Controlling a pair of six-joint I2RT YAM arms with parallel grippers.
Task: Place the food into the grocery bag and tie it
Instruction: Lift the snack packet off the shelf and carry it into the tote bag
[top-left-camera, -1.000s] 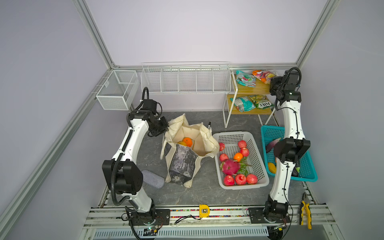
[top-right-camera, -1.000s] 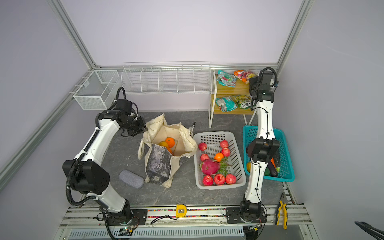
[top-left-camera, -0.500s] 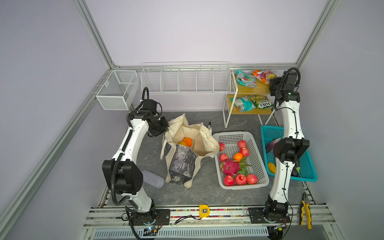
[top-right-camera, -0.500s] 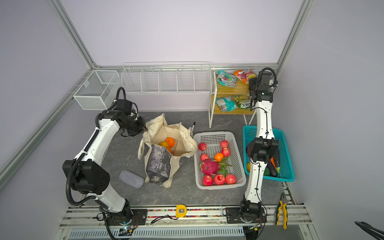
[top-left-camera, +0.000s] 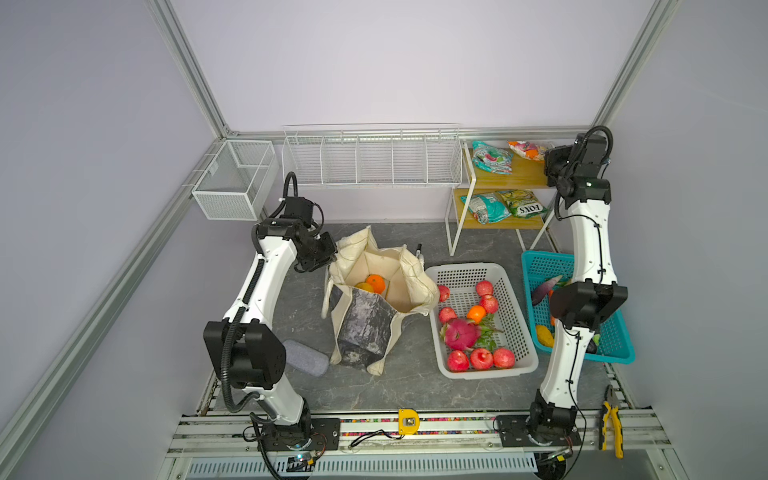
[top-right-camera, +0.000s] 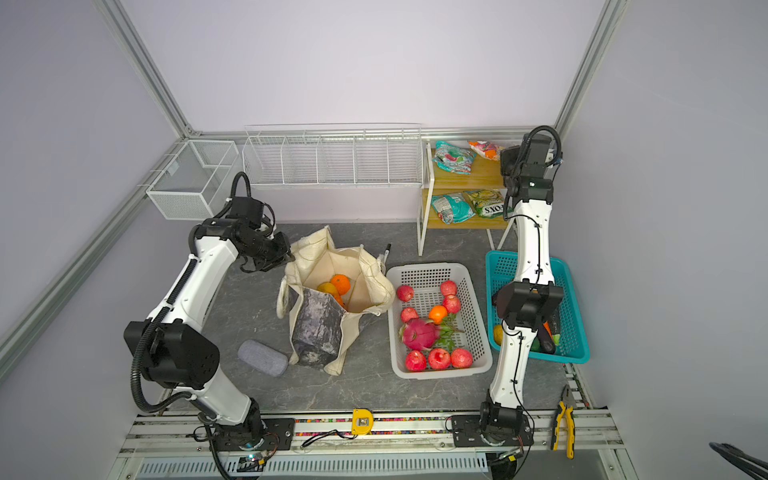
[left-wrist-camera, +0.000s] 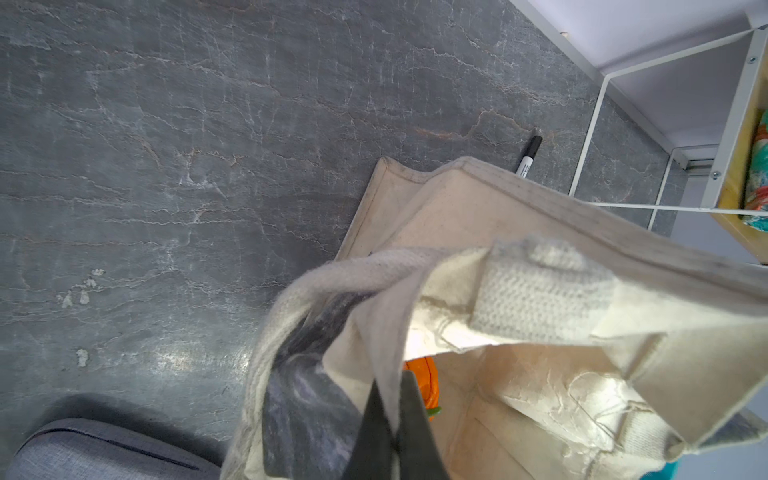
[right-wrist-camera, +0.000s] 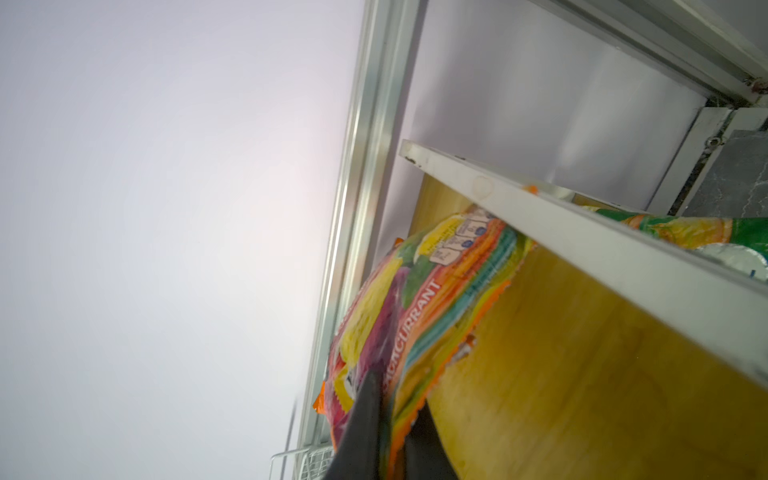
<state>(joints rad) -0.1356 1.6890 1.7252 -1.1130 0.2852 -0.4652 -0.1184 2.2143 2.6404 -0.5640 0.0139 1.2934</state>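
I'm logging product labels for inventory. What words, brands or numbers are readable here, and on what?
"FOX'S", upside down: green-yellow packet, lower shelf.
"...CURRANT": pink-orange packet in the right hand.
Marker pen label, teal packets print: too small to read.

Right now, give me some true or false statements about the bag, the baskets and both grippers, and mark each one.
The left gripper is shut on the grocery bag's rim. True.
The grocery bag is empty. False: oranges lie inside it.
The right gripper pinches the pink-orange snack packet. True.
The white basket holds only snack packets. False: it holds red apples, an orange and a dragon fruit.
The grey case sits inside the bag. False: the grey case lies on the table beside it.
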